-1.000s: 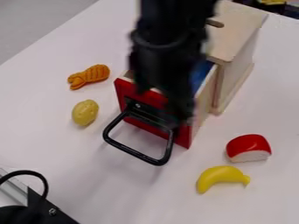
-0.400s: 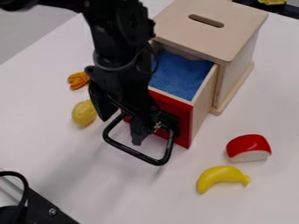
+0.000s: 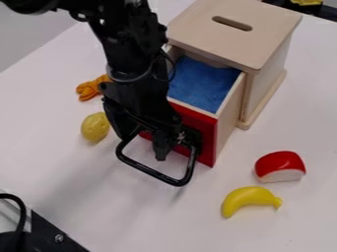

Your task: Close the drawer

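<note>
Pale worktop (image 3: pixel 52 157) spreads beneath the scene, with a strip of grey beyond it at the upper left. We find the wooden cabinet (image 3: pixel 240 44) at the upper right, its drawer (image 3: pixel 205 129) pulled out toward the lower left, so that the blue inside shows. Closing it is the whole job, and we judge the push has yet to do its work. The black gripper (image 3: pixel 141 148) hangs down in front of the red panel, at the black handle (image 3: pixel 150 170); its fingers are spread apart, and we see nothing clenched in them. That placing makes sense to us: low and close to the front, it could press the drawer back toward the cabinet without needing a grasp, though an off-centre push might twist it. The banana (image 3: pixel 249 198) and the red-and-white wedge (image 3: pixel 282 165) lie to the right, the yellow potato (image 3: pixel 95 127) and orange toy (image 3: pixel 90 89) to the left, all out of the drawer's closing path.
</note>
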Motion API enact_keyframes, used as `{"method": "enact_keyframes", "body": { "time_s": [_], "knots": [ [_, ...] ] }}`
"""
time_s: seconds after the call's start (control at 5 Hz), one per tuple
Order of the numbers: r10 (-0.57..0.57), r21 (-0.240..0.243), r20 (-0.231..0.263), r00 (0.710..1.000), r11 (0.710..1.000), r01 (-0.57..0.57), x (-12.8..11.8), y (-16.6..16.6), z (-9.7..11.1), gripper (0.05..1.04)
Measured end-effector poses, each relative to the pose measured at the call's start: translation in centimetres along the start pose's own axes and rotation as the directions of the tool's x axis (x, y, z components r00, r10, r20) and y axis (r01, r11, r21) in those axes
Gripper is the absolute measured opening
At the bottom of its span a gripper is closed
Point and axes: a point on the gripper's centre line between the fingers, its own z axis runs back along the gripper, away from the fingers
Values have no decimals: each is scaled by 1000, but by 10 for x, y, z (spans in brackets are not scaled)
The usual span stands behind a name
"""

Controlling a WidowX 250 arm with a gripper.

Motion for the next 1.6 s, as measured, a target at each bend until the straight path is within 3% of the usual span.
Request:
{"method": "enact_keyframes", "body": {
  "time_s": [1.0,1.6],
  "knots": [
    [4,8,5,1000,1000,-4,47,4,-15,999],
    [1,-1,54,999,1000,-1,90,0,-18,999]
  ]
}}
